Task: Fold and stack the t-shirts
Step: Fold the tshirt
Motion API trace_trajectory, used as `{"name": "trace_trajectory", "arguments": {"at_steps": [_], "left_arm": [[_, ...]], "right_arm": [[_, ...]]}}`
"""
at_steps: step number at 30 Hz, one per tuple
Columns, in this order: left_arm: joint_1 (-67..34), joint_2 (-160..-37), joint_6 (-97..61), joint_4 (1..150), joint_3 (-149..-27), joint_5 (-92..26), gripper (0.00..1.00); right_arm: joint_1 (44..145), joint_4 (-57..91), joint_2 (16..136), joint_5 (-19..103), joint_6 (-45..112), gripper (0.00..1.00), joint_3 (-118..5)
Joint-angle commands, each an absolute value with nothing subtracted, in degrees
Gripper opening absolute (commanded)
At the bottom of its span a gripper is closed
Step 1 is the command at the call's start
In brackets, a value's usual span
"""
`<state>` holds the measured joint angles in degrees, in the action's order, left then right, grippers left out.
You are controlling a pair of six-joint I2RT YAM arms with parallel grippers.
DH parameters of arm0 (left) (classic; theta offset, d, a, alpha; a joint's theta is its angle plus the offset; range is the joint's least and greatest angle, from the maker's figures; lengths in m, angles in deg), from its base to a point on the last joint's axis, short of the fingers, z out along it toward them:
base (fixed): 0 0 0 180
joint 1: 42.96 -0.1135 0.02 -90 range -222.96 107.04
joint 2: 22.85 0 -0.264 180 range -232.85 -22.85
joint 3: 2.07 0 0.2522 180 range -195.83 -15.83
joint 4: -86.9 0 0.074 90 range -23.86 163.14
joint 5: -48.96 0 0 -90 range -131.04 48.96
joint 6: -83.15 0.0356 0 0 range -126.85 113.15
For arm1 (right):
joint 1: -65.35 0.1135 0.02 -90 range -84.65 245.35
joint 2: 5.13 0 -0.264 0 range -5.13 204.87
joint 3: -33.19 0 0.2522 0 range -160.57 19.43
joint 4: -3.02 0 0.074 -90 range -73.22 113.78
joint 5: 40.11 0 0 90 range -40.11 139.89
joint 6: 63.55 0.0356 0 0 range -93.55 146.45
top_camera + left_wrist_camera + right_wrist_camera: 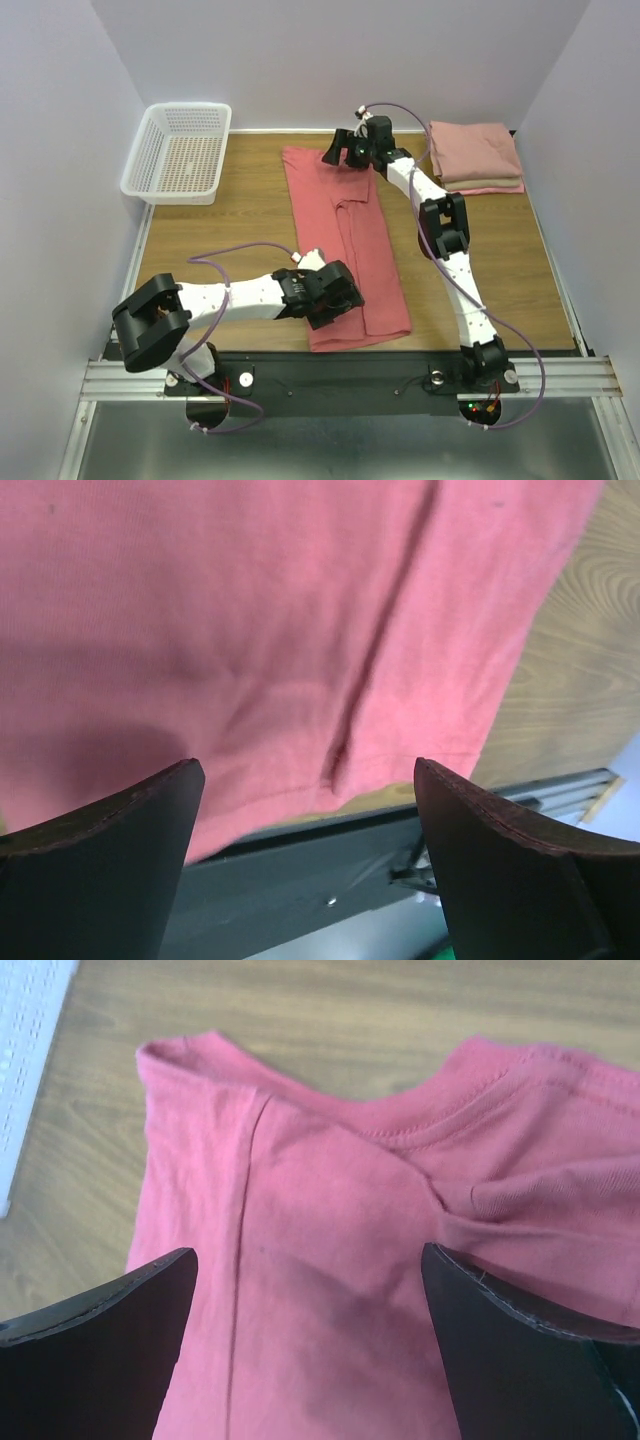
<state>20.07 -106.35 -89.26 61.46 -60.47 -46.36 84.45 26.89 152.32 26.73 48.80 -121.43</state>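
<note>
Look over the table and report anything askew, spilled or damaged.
Nothing spilled or torn. The coral-red cotton t-shirt, folded into a long strip, lies slanted across the wooden table, its near hem at the table's front edge, and the fabric bunches beside the collar. The folded salmon-pink and beige stack looks tidy.

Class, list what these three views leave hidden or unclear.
Top view: the left gripper covers the coral shirt's near-left edge.
Top view: the layers in the folded stack are too thin to count.
Right wrist: the basket is cut off by the left edge.
</note>
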Motion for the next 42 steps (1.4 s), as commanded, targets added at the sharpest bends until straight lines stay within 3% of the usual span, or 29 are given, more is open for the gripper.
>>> {"name": "trace_trajectory", "arguments": {"at_steps": [1, 4, 9, 16, 21, 24, 31, 37, 42], "left_arm": [[25.06, -101.25, -86.39, 45.3, -68.9, -57.81, 0.98], [28.05, -100.11, -88.84, 37.74, -71.46, -61.34, 0.98], [32.8, -95.28, -95.86, 34.38, -65.07, -60.03, 0.98], [34.56, -82.99, -99.57, 43.16, -49.51, -55.81, 0.98], [34.39, -78.58, -101.07, 45.53, -43.7, -56.07, 0.97], [34.3, -77.17, -100.11, 51.59, -40.71, -55.46, 0.81], [33.07, -80.33, -99.05, 56.53, -39.21, -54.93, 0.62], [29.12, -82.79, -96.42, 60.05, -36.92, -52.03, 0.41], [27.79, -82.97, -95.01, 60.83, -36.14, -51.24, 0.22]], "right_arm": [[84.43, 34.01, 143.96, 23.61, 48.87, 1.0, -118.57], [84.6, 34.1, 136.4, 25.45, 46.93, 1.0, -116.02], [84.51, 34.19, 119.8, 30.18, 44.29, 1.0, -99.88], [84.51, 34.62, 88.68, 41.97, 51.4, 1.0, -49.75], [84.69, 34.54, 69.63, 37.17, 56.42, 1.0, -28.86], [84.6, 34.97, 62.46, 33.37, 55.2, 1.0, -20.23], [84.6, 46.04, 48.07, 27.14, 57.29, 1.0, -13.9], [84.6, 51.31, 45.06, 25.63, 58.62, 1.0, -11.43], [84.6, 55.1, 46.73, 21.87, 58.97, 0.94, -10.46]]}}
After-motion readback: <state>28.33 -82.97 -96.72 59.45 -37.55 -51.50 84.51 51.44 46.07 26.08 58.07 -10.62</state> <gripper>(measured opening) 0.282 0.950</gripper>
